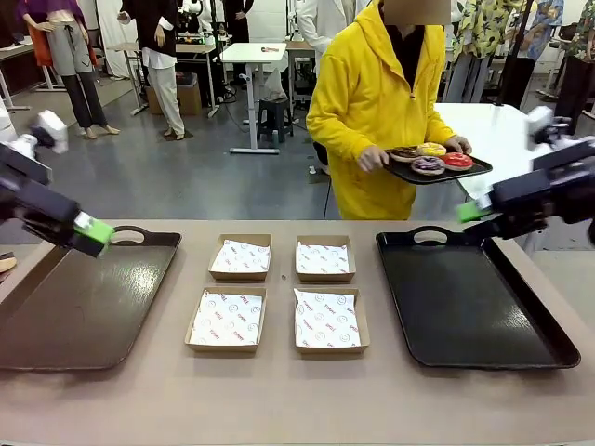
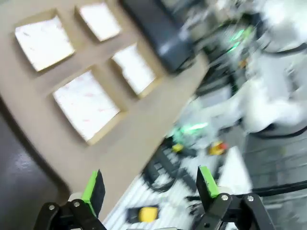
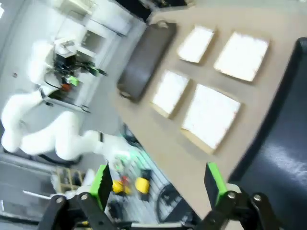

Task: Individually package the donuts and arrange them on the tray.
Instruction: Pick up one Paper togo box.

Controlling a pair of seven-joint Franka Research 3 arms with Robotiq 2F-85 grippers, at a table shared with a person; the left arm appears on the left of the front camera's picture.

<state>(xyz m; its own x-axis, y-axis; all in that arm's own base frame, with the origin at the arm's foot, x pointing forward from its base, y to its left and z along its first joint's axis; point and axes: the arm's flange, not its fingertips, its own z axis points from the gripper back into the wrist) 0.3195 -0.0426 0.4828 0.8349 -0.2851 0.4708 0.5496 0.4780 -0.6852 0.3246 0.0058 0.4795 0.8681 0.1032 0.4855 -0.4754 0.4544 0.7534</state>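
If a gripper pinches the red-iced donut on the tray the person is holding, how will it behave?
The red-iced donut looks soft, so a firm pinch would probably dent it. Its glossy icing may smear or slip. Lying flat on the held tray, it likely won't roll.

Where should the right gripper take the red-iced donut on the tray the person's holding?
Probably from above: the red-iced donut lies flat, icing up, at the right end of the person's small tray. Span its outer sides below the icing with the open right gripper, keeping clear of the neighbouring donuts.
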